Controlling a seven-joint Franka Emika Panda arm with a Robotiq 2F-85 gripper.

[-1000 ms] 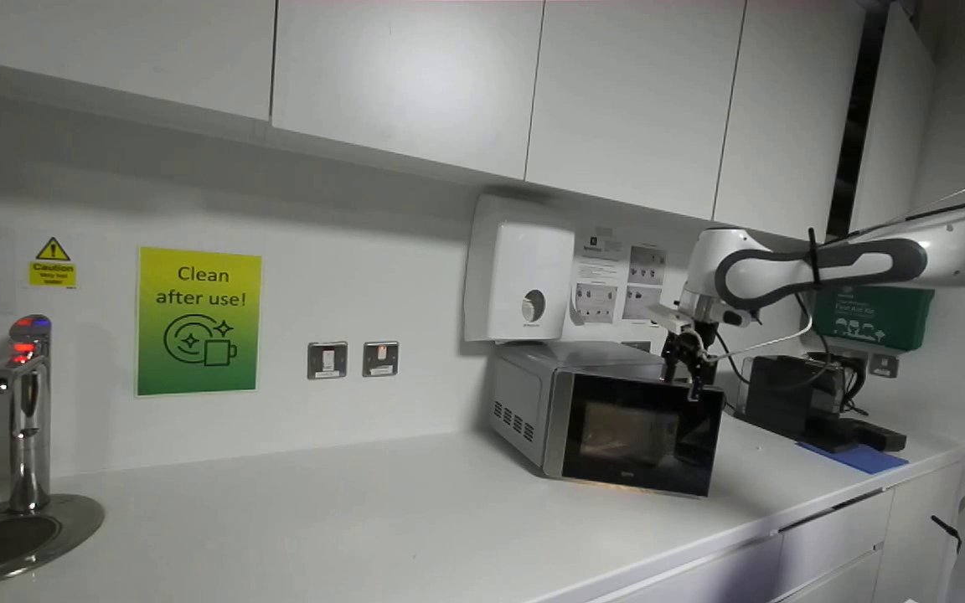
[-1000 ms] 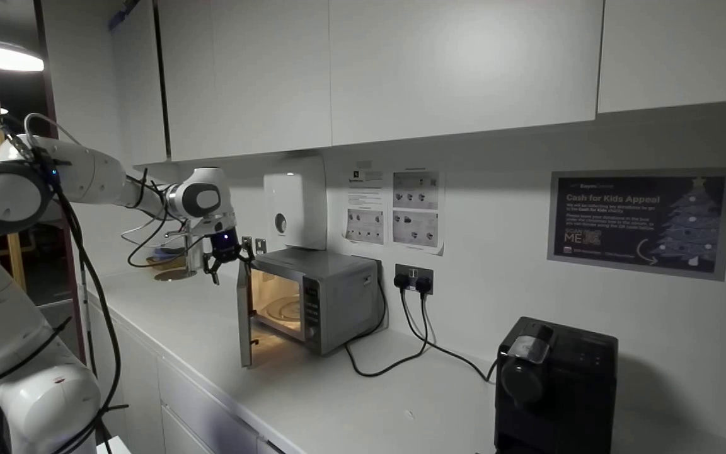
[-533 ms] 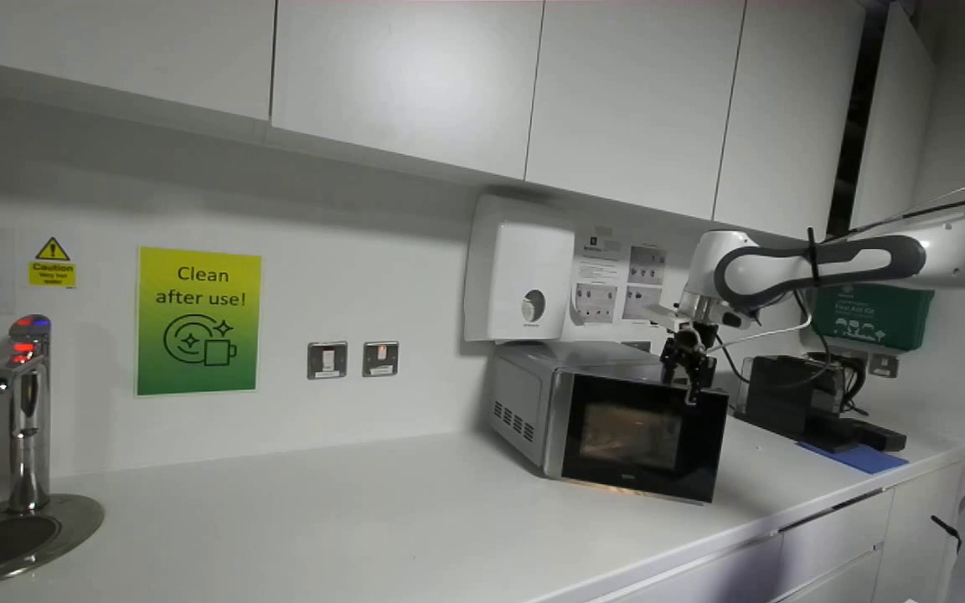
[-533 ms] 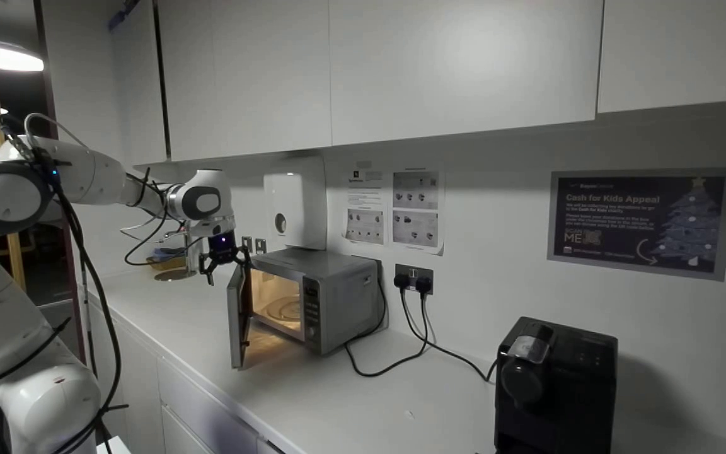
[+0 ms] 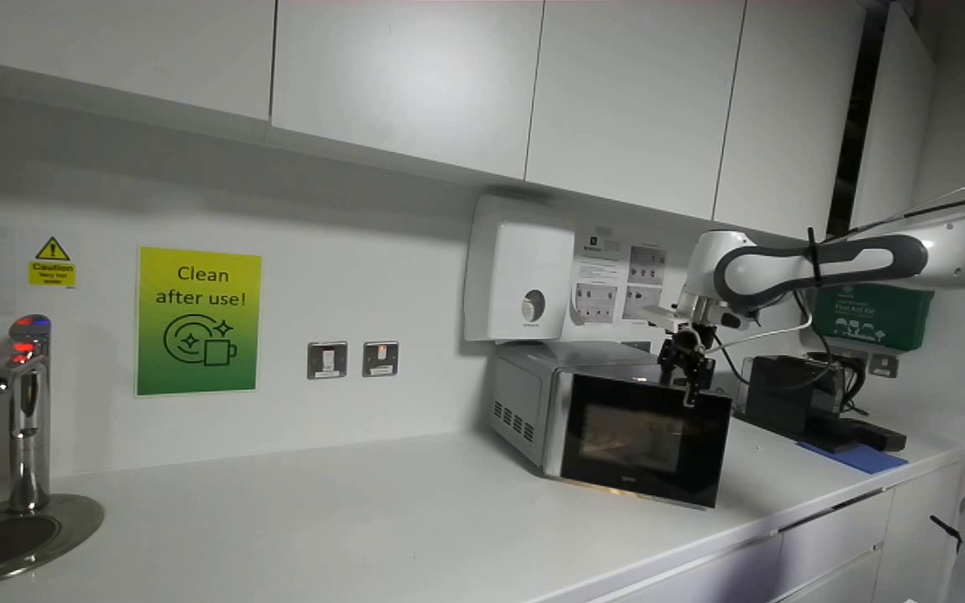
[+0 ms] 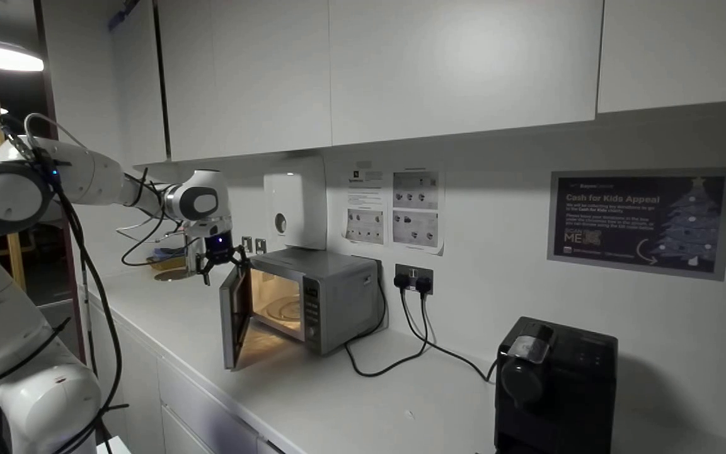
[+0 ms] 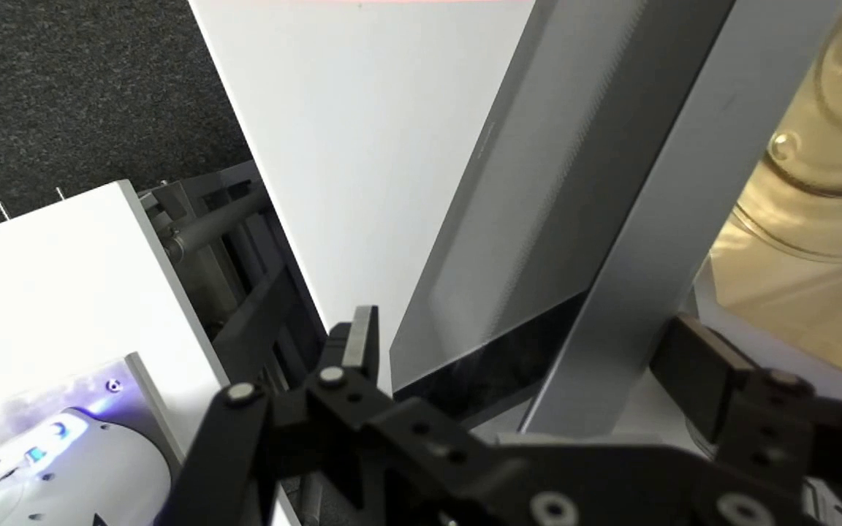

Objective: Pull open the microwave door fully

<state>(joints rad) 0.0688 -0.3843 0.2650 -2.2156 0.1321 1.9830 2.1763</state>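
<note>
Swinging the door (image 6: 235, 318) wider than a second ago, we have the gripper (image 7: 527, 347) spread astride it; more swing seems needed.

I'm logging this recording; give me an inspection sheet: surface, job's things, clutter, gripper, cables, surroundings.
Surface: white countertop with a small pale mark.
Job's things: microwave lit inside; microwave door open, whether fully cannot be told.
Clutter: coffee machine, flat blue sheet.
Grippers: one gripper, open, straddling the microwave door; contact unclear.
Cables: two plugs in the wall socket, cords on the countertop; arm cables hanging.
Surroundings: cabinets above, dispenser, poster, tap.
</note>
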